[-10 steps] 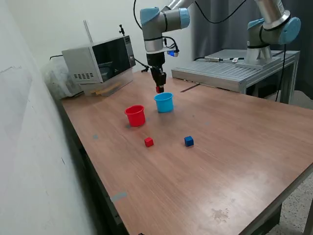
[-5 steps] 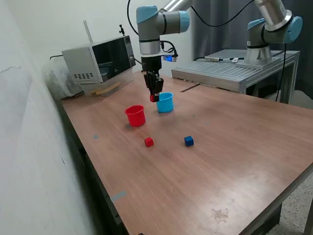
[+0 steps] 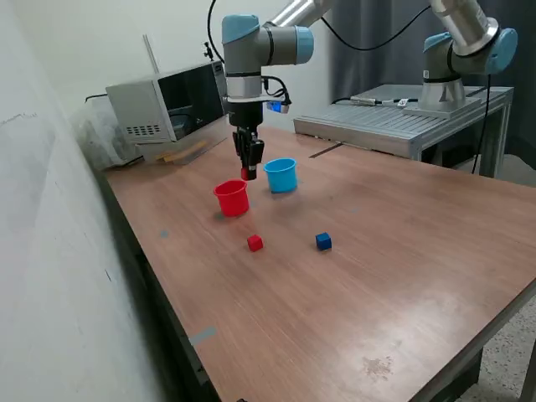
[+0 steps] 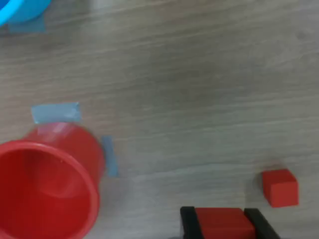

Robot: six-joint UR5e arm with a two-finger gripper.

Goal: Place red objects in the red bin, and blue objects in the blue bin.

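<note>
My gripper (image 3: pixel 249 174) is shut on a small red cube (image 4: pixel 223 222) and holds it in the air between the red cup (image 3: pixel 232 198) and the light blue cup (image 3: pixel 281 175), above the table. In the wrist view the red cup (image 4: pixel 47 186) stands open and looks empty, and the blue cup's rim (image 4: pixel 20 10) shows at a corner. A second red cube (image 3: pixel 255 243) lies on the table in front of the red cup; it also shows in the wrist view (image 4: pixel 280 187). A dark blue cube (image 3: pixel 323 241) lies to the exterior view's right of it. A second blue cube is not in view.
A microwave (image 3: pixel 167 105) stands at the back on the exterior view's left. A metal table (image 3: pixel 402 121) with the base of my arm (image 3: pixel 465 50) stands at the back right. Blue tape marks (image 4: pixel 56 112) lie beside the red cup. The wall runs along the exterior view's left.
The gripper has moved with the red cube toward the exterior view's left, from behind the blue cup to a spot next to the red cup. The cubes on the table have not moved.
</note>
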